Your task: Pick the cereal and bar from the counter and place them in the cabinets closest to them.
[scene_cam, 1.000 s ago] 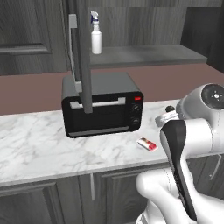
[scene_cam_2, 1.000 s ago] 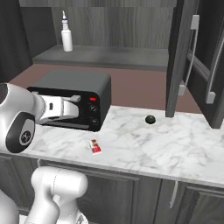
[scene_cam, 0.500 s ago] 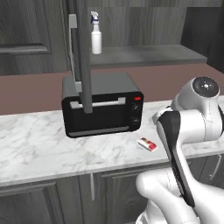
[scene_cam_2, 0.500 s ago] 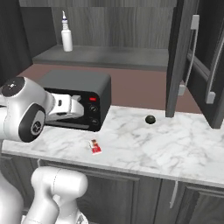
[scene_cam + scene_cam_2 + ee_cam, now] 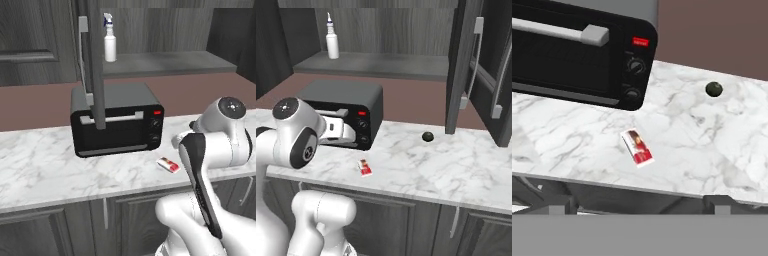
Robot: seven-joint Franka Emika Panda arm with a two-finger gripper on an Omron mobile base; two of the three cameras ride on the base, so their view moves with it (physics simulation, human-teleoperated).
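The bar is a small red-and-white packet lying flat on the white marble counter, just in front of the toaster oven's knob side. It also appears as the bar and the bar near the counter's front edge. My gripper hovers above and in front of it, open, with its two fingertips wide apart and nothing between them. In the right base view the gripper sits before the oven's right end. The cereal is out of view. The wall cabinet's grey shelf runs above the counter.
A black toaster oven stands on the counter left of the bar. A small dark green fruit lies further right. A white spray bottle stands on the shelf. Open dark cabinet doors hang over the counter.
The arm has folded and its big joint has shifted, bringing the hand lower in front of the toaster oven. The bar has stayed where it was.
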